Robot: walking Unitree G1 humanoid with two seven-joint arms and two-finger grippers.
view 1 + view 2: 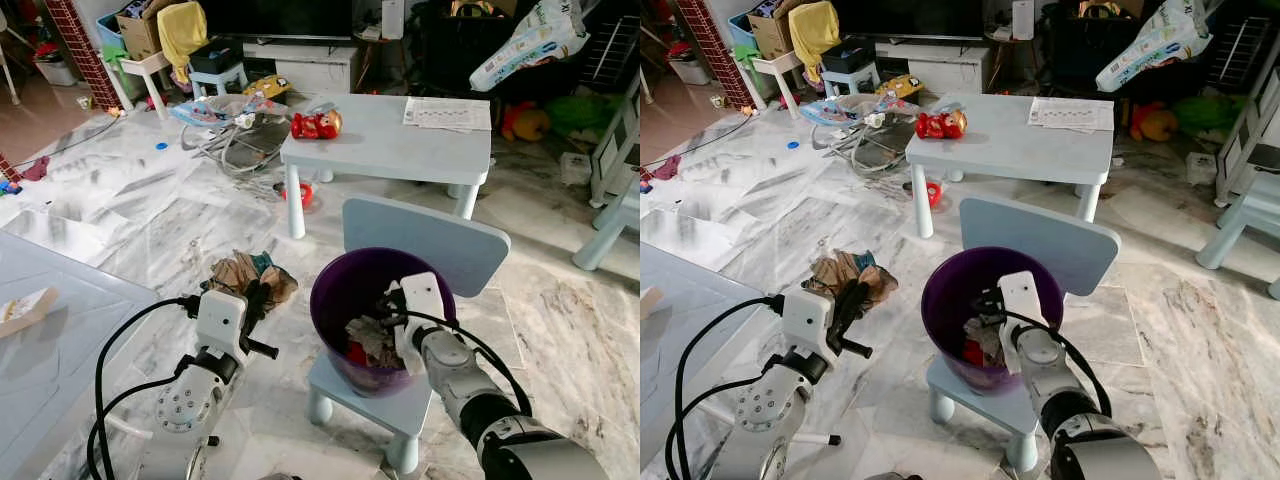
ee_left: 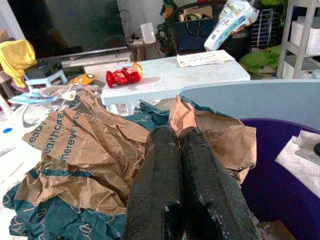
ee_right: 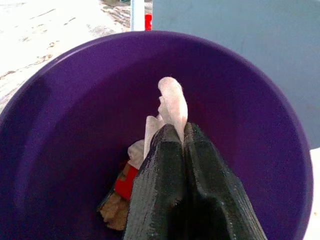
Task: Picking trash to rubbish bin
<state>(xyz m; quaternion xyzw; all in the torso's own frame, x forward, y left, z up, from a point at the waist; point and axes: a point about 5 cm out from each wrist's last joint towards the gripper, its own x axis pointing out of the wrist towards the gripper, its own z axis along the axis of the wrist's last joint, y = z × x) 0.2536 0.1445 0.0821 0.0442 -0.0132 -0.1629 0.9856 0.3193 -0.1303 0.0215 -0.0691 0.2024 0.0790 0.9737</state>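
Purple rubbish bin [image 1: 335, 300] sits on a small light-blue chair [image 1: 425, 235], near centre of the marble floor [image 1: 140, 215]. Right claw [image 3: 175, 131] is inside the bin mouth, fingers clenched on a scrap of white tissue [image 3: 172, 102] that sticks up past the tips. Under it in the bin: red wrapper [image 3: 126, 181], bits of brown paper and more white paper. Left claw [image 2: 177, 135] hangs just left of the bin, fingers pressed together against a crumpled brown-and-teal paper bag [image 2: 85, 150]; cannot tell if the bag is actually pinched. Head views show that bag [image 1: 240, 272] bunched at the left claw's tips, off the floor, beside the bin rim. Far behind the chair stands a pale-blue worktop [image 1: 400, 150] with a red toy [image 1: 315, 124] on its left end and a printed sheet [image 1: 447, 114] at the far right. Baby bouncer [image 1: 225, 115] and cables lie on the floor to the far left. Grey surface [image 1: 50, 310] at near left carries a small brown item.
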